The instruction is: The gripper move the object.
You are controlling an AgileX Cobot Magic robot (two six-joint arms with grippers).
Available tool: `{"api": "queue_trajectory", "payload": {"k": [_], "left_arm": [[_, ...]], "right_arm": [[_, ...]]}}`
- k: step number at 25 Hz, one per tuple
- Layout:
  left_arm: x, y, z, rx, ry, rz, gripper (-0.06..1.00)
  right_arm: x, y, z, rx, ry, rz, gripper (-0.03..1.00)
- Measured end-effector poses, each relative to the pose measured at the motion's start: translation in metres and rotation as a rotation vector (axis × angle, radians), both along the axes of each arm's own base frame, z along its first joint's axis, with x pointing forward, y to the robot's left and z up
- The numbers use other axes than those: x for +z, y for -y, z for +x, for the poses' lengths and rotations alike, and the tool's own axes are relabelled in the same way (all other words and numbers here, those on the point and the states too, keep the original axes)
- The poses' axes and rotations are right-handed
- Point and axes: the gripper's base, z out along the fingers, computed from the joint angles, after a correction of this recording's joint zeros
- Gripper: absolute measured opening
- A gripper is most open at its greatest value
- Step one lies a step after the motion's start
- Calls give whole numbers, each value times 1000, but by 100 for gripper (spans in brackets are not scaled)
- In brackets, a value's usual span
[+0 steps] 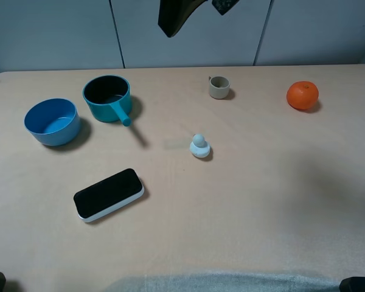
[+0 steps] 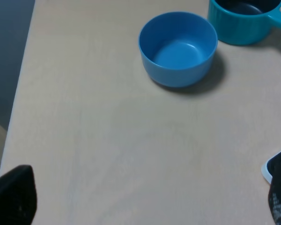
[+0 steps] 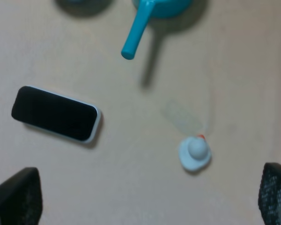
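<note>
The teal saucepan (image 1: 107, 97) stands at the table's back left, dark inside, its stick handle pointing to the front right. It also shows in the left wrist view (image 2: 243, 21), and its handle shows in the right wrist view (image 3: 136, 30). My left gripper (image 2: 145, 201) is open and empty, high over bare table, well short of the pan. My right gripper (image 3: 145, 197) is open and empty, high above the table, its fingers far apart. Neither gripper touches anything.
A lighter-blue handleless bowl (image 1: 52, 121) sits left of the pan. A black phone (image 1: 108, 194) lies front left. A small pale duck toy (image 1: 199, 146) is mid-table, a grey cup (image 1: 219, 87) and an orange (image 1: 302, 95) at the back right.
</note>
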Motion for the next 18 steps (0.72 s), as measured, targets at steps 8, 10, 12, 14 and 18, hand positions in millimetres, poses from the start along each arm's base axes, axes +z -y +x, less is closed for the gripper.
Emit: {"api": "queue_trajectory", "payload": {"k": [8, 10, 12, 14, 18], "left_arm": [[0, 0, 0, 0, 0, 0, 99], [0, 0, 0, 0, 0, 0, 99], [0, 0, 0, 0, 0, 0, 99], [0, 0, 0, 0, 0, 0, 99], [0, 0, 0, 0, 0, 0, 99]], "right_arm": [[26, 39, -37, -8, 83, 23, 69], [28, 50, -48, -10, 97, 24, 69], [26, 61, -58, -13, 106, 10, 69], [24, 72, -68, -24, 119, -2, 69], [17, 96, -87, -64, 143, -31, 69]]}}
